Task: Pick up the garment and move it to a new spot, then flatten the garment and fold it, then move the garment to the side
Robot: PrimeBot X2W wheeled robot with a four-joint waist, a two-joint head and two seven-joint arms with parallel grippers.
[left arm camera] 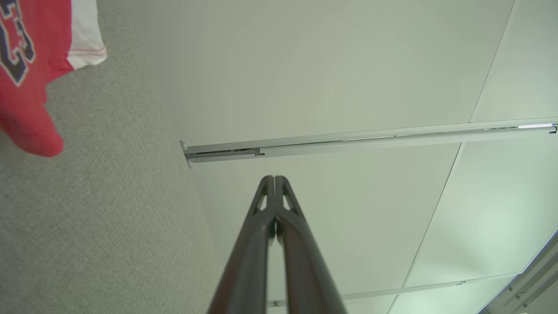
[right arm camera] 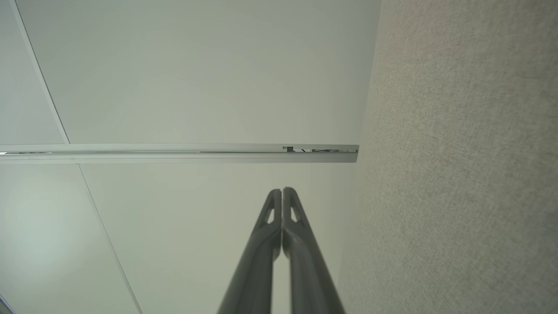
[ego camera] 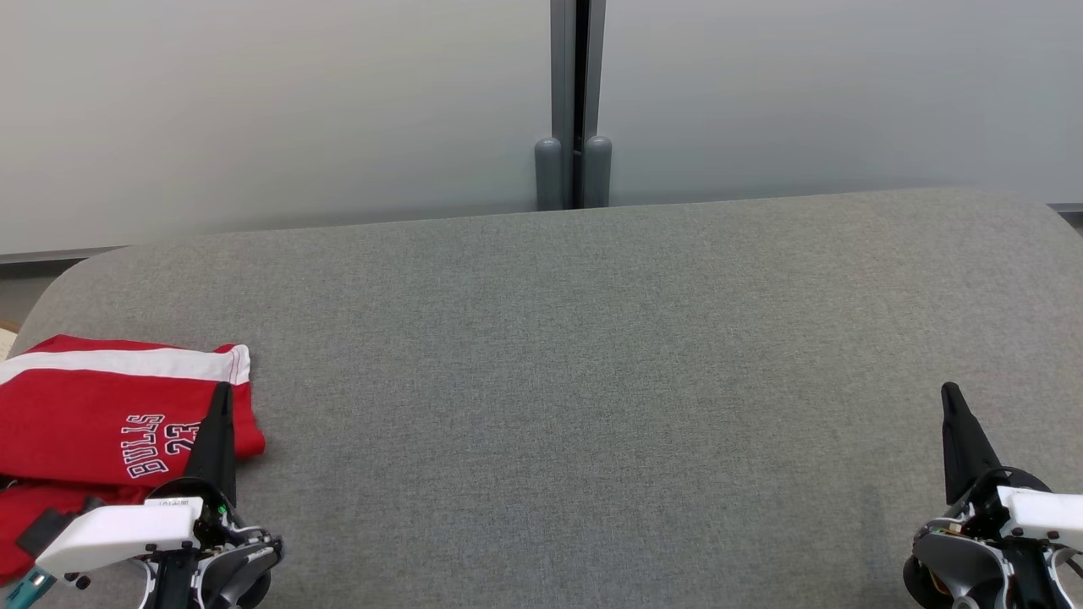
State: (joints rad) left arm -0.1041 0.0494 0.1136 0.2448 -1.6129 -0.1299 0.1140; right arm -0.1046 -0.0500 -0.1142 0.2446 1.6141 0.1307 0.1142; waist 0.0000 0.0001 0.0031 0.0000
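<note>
Red garment [ego camera: 101, 414], white band, dark lettering: lies loosely doubled at 8 o'clock, near the edge of the grey cloth-topped desk [ego camera: 592, 355]. Handling, pick-up judged the step in hand: open the near claw first, pinch all layers at the right margin, and lift clear before carrying toward 3 o'clock.
Left claw [ego camera: 222, 396]: clenched, empty, at 7 o'clock, fingers toward 12 o'clock, just beside the garment.
Right claw [ego camera: 949, 393]: clenched, empty, at 5 o'clock, same pose, well apart.

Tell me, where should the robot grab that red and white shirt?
Probably the white-striped corner of the red fabric jersey, approached from the right by the left gripper: that corner lies free on the grey fabric cushion, nearest it.
</note>
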